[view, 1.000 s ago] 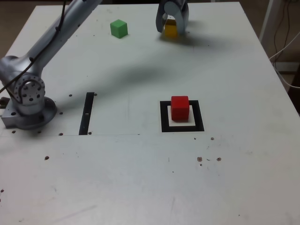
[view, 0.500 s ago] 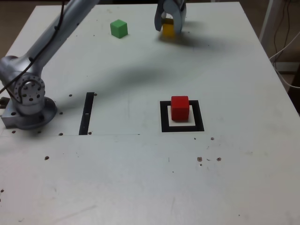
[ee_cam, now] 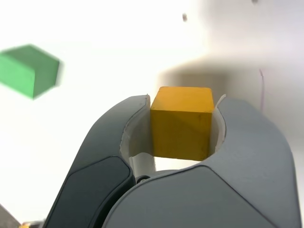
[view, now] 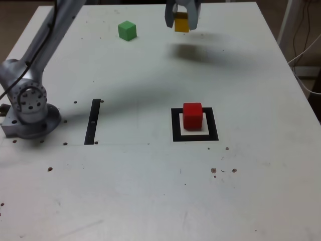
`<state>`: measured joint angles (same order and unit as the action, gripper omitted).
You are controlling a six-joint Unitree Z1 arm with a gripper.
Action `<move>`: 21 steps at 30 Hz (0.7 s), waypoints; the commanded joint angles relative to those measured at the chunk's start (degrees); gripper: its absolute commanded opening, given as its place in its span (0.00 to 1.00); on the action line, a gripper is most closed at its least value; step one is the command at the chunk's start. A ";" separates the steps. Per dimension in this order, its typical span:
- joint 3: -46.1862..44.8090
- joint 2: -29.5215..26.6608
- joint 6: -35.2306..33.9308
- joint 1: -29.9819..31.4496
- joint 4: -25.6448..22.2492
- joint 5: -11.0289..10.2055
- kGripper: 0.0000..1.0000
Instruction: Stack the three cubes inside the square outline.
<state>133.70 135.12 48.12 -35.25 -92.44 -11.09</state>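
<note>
A small, solid yellow cube (view: 181,23), seemingly light, stiff and best taken by opposite flat faces, is held clamped in the grey two-fingered tool (ee_cam: 182,126) above the white table (view: 241,181), well apart from the black square outline (view: 213,123).

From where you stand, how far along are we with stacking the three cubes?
The red cube already sits inside the square outline. The yellow cube is in hand, gripped in the claw above the table, its shadow apart beneath it. Left: get yellow onto red, then add the green cube, which lies untouched on the table.
</note>
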 commanded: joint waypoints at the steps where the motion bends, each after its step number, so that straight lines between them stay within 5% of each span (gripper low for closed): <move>1: -3.49 -3.35 -2.23 1.67 0.09 0.25 0.33; 21: -26.86 -20.77 -18.99 15.80 6.34 3.27 0.33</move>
<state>107.42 115.33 29.77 -20.01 -86.30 -8.01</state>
